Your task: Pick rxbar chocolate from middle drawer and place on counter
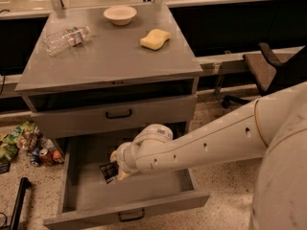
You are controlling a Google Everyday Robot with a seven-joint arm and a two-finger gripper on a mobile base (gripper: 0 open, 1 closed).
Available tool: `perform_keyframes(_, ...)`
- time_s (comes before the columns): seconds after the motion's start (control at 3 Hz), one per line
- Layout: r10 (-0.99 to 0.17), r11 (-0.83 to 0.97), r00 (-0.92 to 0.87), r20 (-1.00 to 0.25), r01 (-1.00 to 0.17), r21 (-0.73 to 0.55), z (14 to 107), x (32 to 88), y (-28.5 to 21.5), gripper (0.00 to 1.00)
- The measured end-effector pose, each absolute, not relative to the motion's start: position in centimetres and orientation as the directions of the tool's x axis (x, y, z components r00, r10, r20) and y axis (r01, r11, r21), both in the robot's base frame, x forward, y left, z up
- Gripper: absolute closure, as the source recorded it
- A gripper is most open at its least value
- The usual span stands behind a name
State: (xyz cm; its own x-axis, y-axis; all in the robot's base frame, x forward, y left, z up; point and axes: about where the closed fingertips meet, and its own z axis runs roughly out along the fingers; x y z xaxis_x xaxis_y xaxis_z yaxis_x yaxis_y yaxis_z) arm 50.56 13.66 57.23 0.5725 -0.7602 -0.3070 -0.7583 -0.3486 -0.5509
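The rxbar chocolate (107, 172), a small black bar with pale lettering, is in my gripper (114, 167), which is shut on it just above the floor of the open middle drawer (144, 188). The bar sticks out to the left of the fingers. My white arm reaches in from the right across the drawer. The grey counter (110, 61) is the cabinet top above. A shut drawer front with a black handle (118, 114) lies between the counter and the open drawer.
On the counter lie a clear plastic bottle (64, 39), a white bowl (120, 14) and a yellow sponge (155, 39). Colourful snack bags (14, 140) and cans (43, 155) sit on the speckled floor to the left. A dark chair (271, 66) stands at the right.
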Motion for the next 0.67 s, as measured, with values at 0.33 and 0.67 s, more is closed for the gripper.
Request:
perform_keyframes(0.33,-0.745,-0.328,0.578,-0.333,-0.752,-0.572,58.1,50.2,13.7,1.00)
perform_keyframes(0.67,-0.659,-0.260,0.621,-0.423,-0.717,-0.647,59.4,49.3,15.6,1.00)
